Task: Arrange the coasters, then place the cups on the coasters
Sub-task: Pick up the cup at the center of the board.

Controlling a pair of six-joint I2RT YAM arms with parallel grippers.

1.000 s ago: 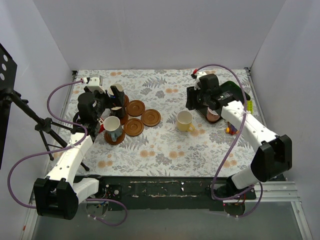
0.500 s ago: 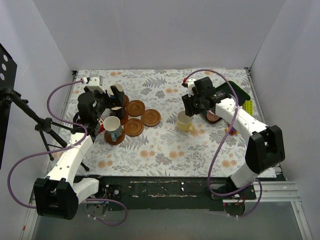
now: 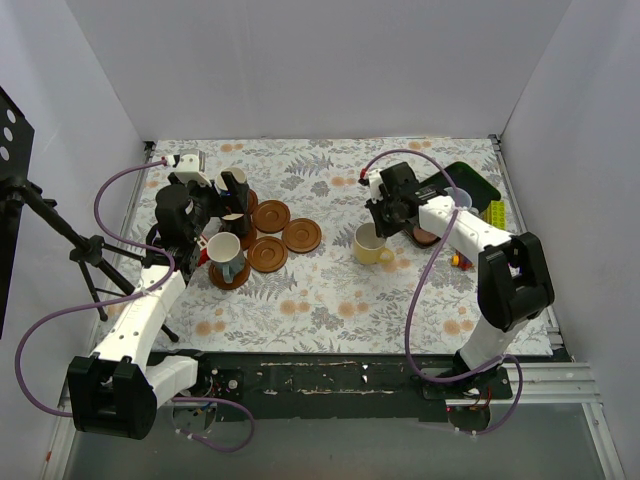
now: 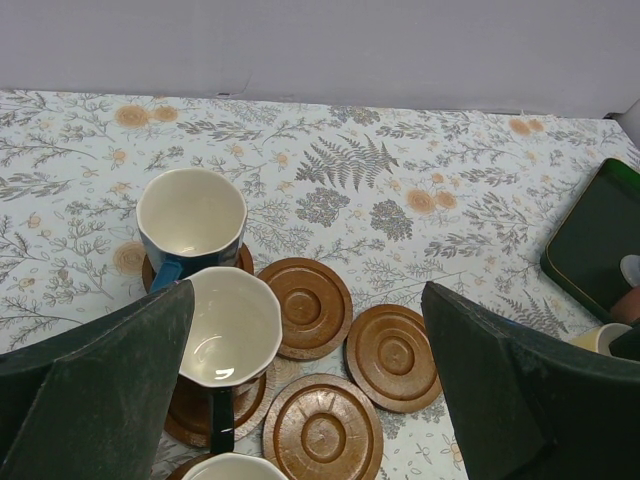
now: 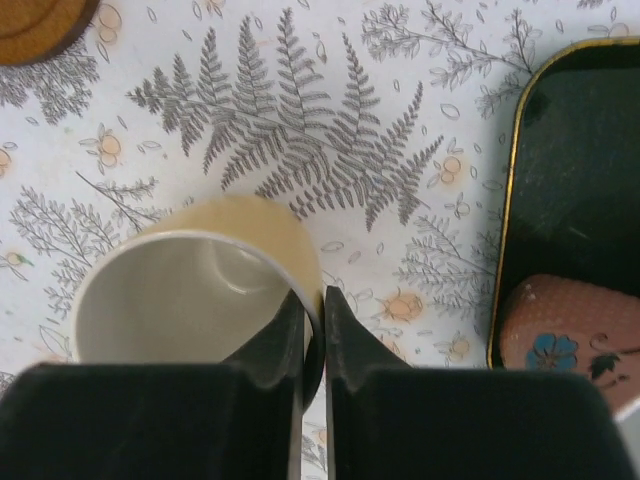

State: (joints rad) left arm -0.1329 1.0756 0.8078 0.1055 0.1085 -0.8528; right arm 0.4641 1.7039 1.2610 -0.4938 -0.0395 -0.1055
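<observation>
Right of the coasters (image 3: pixel 302 235), the right pincer (image 5: pixel 313 305), come down from above, has closed on the rim of the yellow cup (image 5: pixel 180 300).

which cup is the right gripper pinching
The yellow cup, the only one of that colour in view; the right gripper pinches its rim.

The fern-print table (image 3: pixel 330 300) carries three bare coasters (image 3: pixel 302 235), a yellow cup (image 3: pixel 370 243) — and a dark green tray (image 3: pixel 476 182).
</observation>
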